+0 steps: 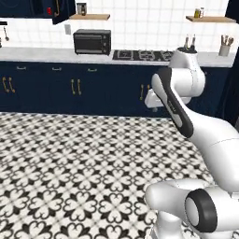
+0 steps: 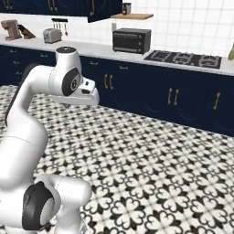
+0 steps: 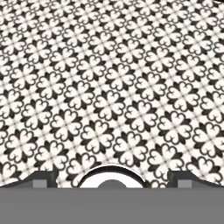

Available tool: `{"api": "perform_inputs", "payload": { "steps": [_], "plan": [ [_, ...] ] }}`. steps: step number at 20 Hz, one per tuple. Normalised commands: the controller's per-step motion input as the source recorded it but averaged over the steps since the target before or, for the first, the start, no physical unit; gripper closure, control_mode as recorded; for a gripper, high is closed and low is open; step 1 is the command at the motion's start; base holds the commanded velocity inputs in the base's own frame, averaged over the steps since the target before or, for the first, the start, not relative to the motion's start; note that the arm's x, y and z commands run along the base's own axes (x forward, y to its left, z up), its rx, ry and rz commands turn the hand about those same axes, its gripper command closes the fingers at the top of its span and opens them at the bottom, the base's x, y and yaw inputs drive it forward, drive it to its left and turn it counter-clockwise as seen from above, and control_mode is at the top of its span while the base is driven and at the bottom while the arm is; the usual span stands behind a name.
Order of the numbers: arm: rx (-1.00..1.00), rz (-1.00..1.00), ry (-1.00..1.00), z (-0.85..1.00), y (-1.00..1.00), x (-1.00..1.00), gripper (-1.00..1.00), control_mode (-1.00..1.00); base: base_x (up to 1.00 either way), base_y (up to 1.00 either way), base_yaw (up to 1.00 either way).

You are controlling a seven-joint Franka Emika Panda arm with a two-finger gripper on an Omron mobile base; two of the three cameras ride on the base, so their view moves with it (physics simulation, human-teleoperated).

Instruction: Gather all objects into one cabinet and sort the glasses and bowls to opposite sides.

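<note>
My gripper [image 3: 113, 177] hangs over the patterned floor, pointing down. Its two dark fingertips [image 3: 41, 176] stand wide apart, open, with nothing between them. The arm is folded above the base, with the hand [image 1: 152, 99] in front of the low navy counter cabinets [image 1: 74, 86]; the hand [image 2: 86, 95] is also in the right base view. A small red cup [image 1: 49, 10] sits high up at the far left, inside a wall cabinet beside its open door [image 1: 63, 9]. The bowls are out of view. A dark navy upright [image 1: 232, 93] stands at the right edge; I cannot tell whether it is the cabinet.
A white counter [image 1: 42, 54] runs along the back wall with a black toaster oven [image 1: 92, 41], a stove top [image 1: 142, 55] and a utensil pot [image 1: 225, 48]. A coffee machine [image 2: 11, 29] and a toaster [image 2: 51, 34] stand further left. Black-and-white tiled floor [image 1: 70, 163] lies between base and counter.
</note>
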Motion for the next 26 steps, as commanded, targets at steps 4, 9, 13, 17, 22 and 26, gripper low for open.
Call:
{"api": "perform_inputs", "payload": {
  "steps": [4,9,13,17,22,26],
  "plan": [
    [0.00,0.00,0.00,0.00,0.00,0.00,-1.00,1.00,1.00,-0.16,0.19],
    [0.00,0.00,0.00,0.00,0.00,0.00,-1.00,1.00,1.00,0.03,0.09],
    [0.00,0.00,0.00,0.00,0.00,0.00,-1.00,1.00,0.93,0.96,-0.01],
    [0.00,0.00,0.00,0.00,0.00,0.00,-1.00,1.00,0.82,1.00,0.00],
    [0.00,0.00,0.00,0.00,0.00,0.00,-1.00,1.00,0.84,1.00,0.00],
    [0.00,0.00,0.00,0.00,0.00,0.00,-1.00,1.00,0.98,1.00,-0.05]
  ]
}}
